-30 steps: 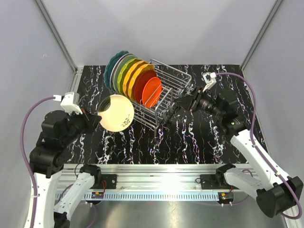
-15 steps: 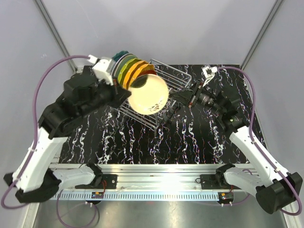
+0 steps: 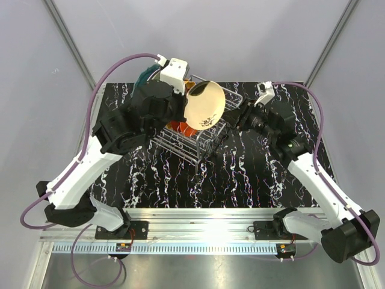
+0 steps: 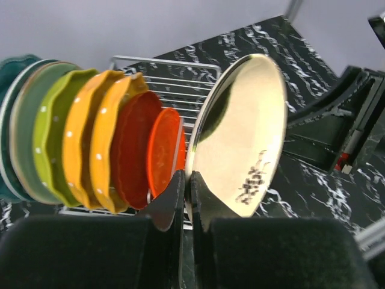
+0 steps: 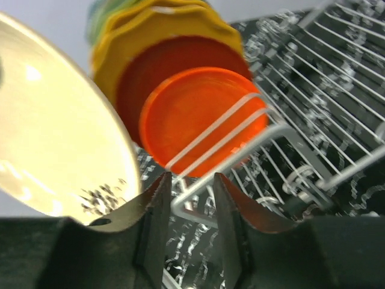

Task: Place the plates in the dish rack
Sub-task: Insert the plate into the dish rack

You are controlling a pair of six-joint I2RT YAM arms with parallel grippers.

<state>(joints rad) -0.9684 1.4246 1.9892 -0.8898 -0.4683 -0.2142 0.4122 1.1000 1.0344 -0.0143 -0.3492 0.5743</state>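
Several plates (image 4: 84,138) are standing on edge at the left end of the dish rack (image 4: 157,62), running from teal through greens and dotted orange to red-orange. Just right of them, the left gripper (image 4: 185,180) is clenching the lower rim of a cream plate (image 4: 240,132) and holding it tilted above the rack, next to the last orange plate; whether it is touching the rack I cannot tell. Farther right, the right gripper (image 5: 189,180) is sitting at the rack's side, released, its jaws straddling a wire (image 5: 210,158).
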